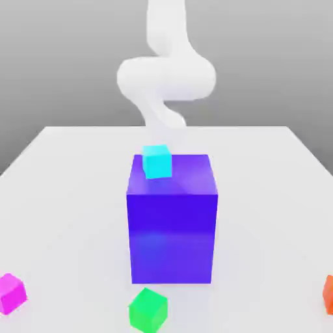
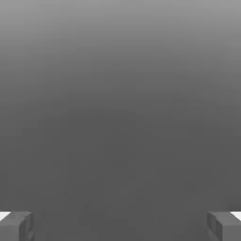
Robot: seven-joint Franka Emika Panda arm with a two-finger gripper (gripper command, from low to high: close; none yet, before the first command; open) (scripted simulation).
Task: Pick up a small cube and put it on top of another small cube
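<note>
Item 1, gripper [image 2: 120, 226]: 2 grey, blocky fingertips [image 2: 16, 226] sit at opposite edges of the hand view, spread wide and grasping nothing; only a plain grey gradient lies between them. In the exterior view the white, smooth, rounded arm [image 1: 166, 71] rises behind the big block.

Item 2, cyan cube [image 1: 157, 161]: small, matte, sharp-edged; rests on the top face of the large blue block [image 1: 172, 221], near its rear corner on the exterior view's left. A likely candidate for picking, though it is no small-cube base.

Item 3, large blue block: tall, glossy, saturated violet-blue, standing mid-table.

Item 4, green cube [image 1: 147, 309]: small, on the white table [image 1: 58, 195] just in front of the block.

Item 5, magenta cube [image 1: 11, 293]: small, at the exterior view's left edge.

Item 6, orange cube [image 1: 328, 293]: partly cut off at the exterior view's right edge.

Handling note, as a judgement: the step in hand appears to be the approach to a grasp. It is done well by centring the parted fingers over 1 small cube, aligning them with 2 flat opposite faces, descending straight, and closing only once the cube sits squarely between the pads, since smooth rigid faces slip if pinched on an edge
</note>
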